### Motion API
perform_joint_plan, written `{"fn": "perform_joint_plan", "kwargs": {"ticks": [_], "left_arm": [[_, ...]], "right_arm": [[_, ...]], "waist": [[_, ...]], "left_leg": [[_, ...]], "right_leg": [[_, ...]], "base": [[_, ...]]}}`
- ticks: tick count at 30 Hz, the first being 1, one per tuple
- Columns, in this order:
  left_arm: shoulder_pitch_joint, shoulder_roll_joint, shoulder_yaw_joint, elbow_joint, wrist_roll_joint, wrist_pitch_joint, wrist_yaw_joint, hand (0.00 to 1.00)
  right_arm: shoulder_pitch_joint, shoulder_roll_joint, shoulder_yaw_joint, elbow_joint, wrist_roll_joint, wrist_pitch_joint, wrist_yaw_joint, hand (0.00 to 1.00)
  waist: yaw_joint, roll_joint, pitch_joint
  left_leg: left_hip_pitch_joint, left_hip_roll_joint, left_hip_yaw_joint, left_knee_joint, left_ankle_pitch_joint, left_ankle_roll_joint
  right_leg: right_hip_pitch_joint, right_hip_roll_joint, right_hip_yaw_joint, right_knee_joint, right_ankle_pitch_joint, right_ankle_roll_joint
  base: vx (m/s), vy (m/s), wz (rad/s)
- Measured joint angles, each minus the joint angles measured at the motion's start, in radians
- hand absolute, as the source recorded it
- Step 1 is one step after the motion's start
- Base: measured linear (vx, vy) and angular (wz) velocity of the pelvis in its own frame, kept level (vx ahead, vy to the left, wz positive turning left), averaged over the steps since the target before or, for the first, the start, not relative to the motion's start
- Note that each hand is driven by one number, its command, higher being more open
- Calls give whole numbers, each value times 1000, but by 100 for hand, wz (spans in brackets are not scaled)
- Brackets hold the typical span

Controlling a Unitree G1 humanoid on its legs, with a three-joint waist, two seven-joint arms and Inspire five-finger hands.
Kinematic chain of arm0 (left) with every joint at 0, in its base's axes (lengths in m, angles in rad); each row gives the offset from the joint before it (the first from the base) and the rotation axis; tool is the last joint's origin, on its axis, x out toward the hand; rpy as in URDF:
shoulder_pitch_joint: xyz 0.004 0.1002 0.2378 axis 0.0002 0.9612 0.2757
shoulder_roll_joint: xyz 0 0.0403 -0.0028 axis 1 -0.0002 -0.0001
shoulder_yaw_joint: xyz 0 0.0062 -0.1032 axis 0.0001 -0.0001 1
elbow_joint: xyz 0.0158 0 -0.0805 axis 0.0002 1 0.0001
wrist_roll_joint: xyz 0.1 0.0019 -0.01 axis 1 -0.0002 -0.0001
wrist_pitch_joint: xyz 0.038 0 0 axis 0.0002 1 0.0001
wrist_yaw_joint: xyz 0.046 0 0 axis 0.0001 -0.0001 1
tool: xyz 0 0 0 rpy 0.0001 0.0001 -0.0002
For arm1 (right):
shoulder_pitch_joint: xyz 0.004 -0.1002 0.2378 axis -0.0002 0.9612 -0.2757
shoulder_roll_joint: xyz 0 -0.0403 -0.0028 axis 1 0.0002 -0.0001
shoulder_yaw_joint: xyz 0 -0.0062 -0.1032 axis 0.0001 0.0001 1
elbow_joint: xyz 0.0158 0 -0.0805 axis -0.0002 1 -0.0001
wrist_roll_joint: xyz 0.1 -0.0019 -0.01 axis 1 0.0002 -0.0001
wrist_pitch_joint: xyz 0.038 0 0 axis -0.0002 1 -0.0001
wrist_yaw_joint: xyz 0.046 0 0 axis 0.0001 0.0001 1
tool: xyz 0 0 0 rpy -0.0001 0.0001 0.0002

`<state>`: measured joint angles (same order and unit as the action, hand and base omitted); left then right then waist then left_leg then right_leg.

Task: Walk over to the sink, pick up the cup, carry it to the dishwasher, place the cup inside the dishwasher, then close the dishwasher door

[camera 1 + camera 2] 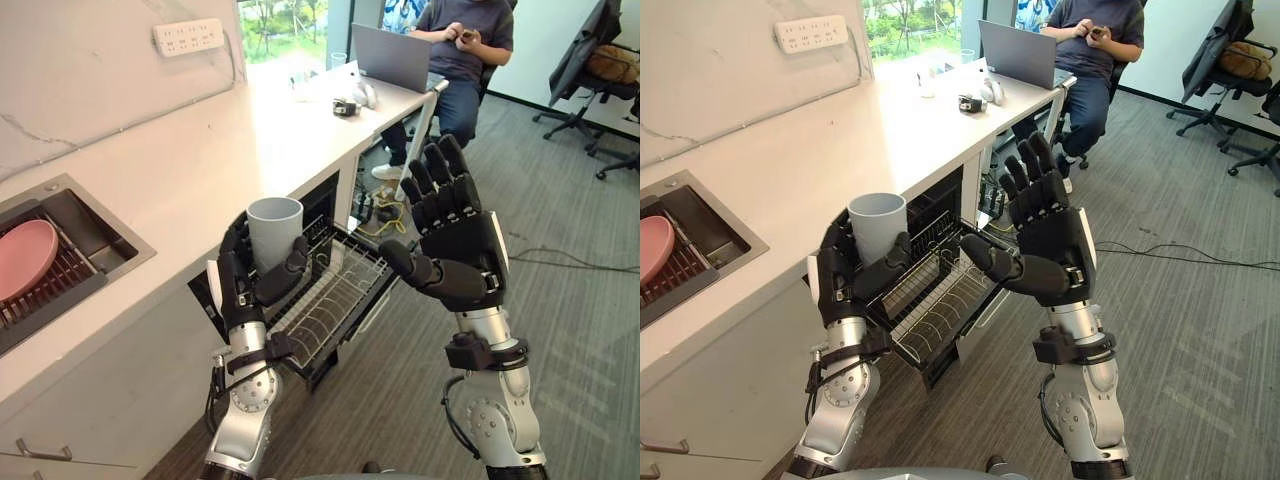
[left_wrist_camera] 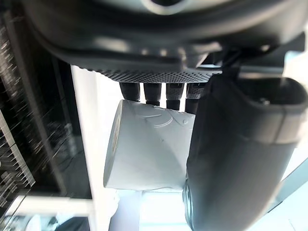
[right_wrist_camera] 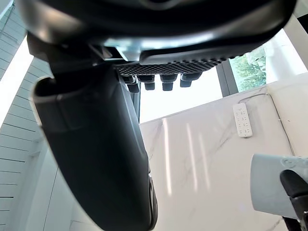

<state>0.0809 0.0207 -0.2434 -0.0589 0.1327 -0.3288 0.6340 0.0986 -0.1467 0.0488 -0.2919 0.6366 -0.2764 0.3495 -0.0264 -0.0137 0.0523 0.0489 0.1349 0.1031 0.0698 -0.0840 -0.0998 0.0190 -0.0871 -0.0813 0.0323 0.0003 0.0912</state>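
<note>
One pale grey cylindrical cup, upright, mouth up, w/ your left hand curled round it. Dishwasher's pulled-out wire rack sits below, slightly to cup's right. Your right hand is raised nearby, fingers straight, empty.

Your left hand holds the grey cup upright, fingers and thumb curled round its lower half. It is in the air near the front edge of the white tabletop, beside the wire rack pulled out of the open dishwasher. Your right hand is raised to the right of the rack, its fingers straight and pointing up, touching nothing. To your left a pink plate lies in the sink. A power strip is on the wall. At the tabletop's far end a laptop stands before a seated person.
</note>
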Motion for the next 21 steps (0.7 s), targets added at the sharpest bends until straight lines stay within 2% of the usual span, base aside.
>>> {"fn": "perform_joint_plan", "kwargs": {"ticks": [8, 17, 21], "left_arm": [[1, 0, -32, -17, 181, -35, 83, 0], [3, 19, -139, -24, 223, -96, 19, 0], [9, 23, -177, -24, 222, -98, -5, 0]], "right_arm": [[5, 12, 35, 16, -3, 50, -57, 100], [11, 11, 91, 52, -2, 80, -63, 100], [10, 10, 122, 57, -3, 92, -64, 100]], "waist": [[9, 1, -7], [11, 7, -39], [12, 9, -49]], "left_leg": [[19, -23, -3, -40, 21, 15], [31, -43, -12, -106, 64, 23], [40, -47, -16, -134, 82, 23]], "right_leg": [[14, -22, -5, -19, 8, 13], [15, -37, -19, -30, 14, 21], [14, -37, -27, -32, 15, 21]], "base": [[-8, 16, 3], [-29, 7, 5], [-20, 1, 5]]}}
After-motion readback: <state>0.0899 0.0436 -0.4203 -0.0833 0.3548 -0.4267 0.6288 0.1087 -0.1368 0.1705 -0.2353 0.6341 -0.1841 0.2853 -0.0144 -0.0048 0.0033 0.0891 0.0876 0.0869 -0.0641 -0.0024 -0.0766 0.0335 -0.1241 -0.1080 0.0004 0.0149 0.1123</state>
